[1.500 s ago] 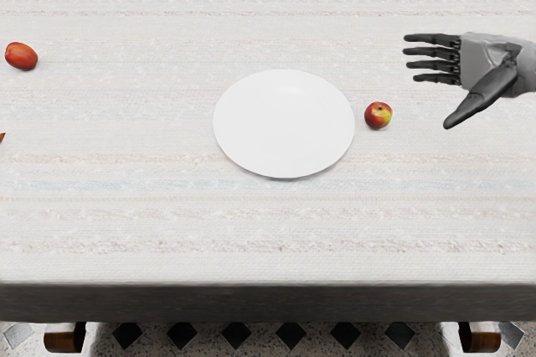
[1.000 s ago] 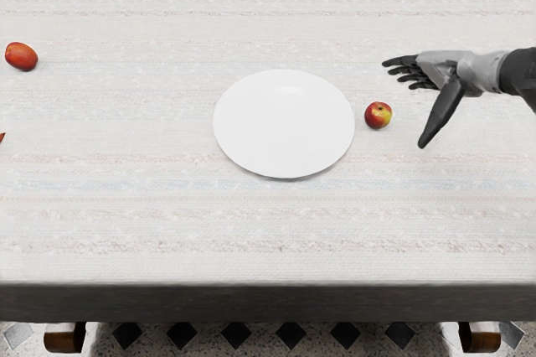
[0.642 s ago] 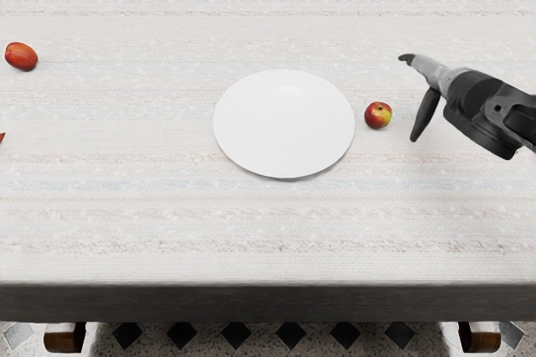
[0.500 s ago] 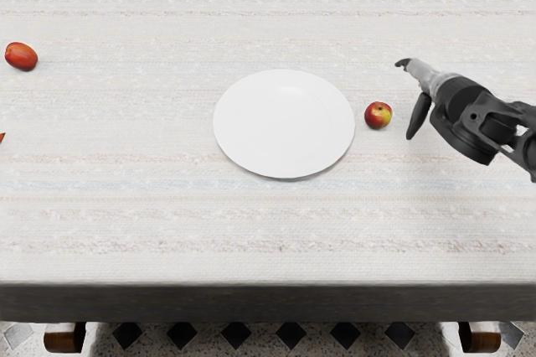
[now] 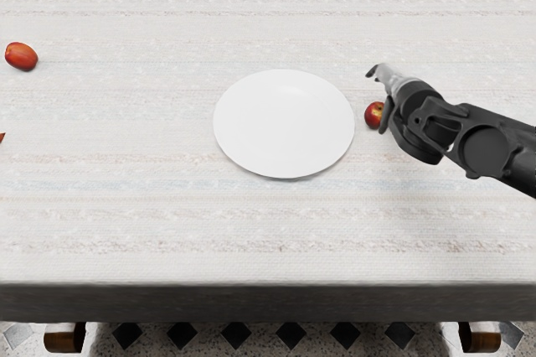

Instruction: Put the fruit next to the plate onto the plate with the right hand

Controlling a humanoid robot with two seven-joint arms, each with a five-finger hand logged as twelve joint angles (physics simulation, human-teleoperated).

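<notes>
A small red-and-yellow apple [image 5: 373,113] lies on the table just right of the white plate [image 5: 283,123], close to its rim. My right hand [image 5: 378,94] comes in from the right and is seen edge-on right at the apple, hiding the apple's right side. The fingers [image 5: 377,71] reach out above and behind the fruit, and the thumb [image 5: 387,116] hangs down against its right side. The hand is open and not closed around the apple. Nothing lies on the plate.
Another red fruit [image 5: 20,56] sits far off at the left end of the table. A red sliver [image 5: 2,136] shows at the left picture edge. The dark forearm [image 5: 481,146] stretches across the table's right part.
The right hand has moved left and lower, from a hand's width right of the apple to right over it, now covering the apple's right side. The apple and plate have not moved.
</notes>
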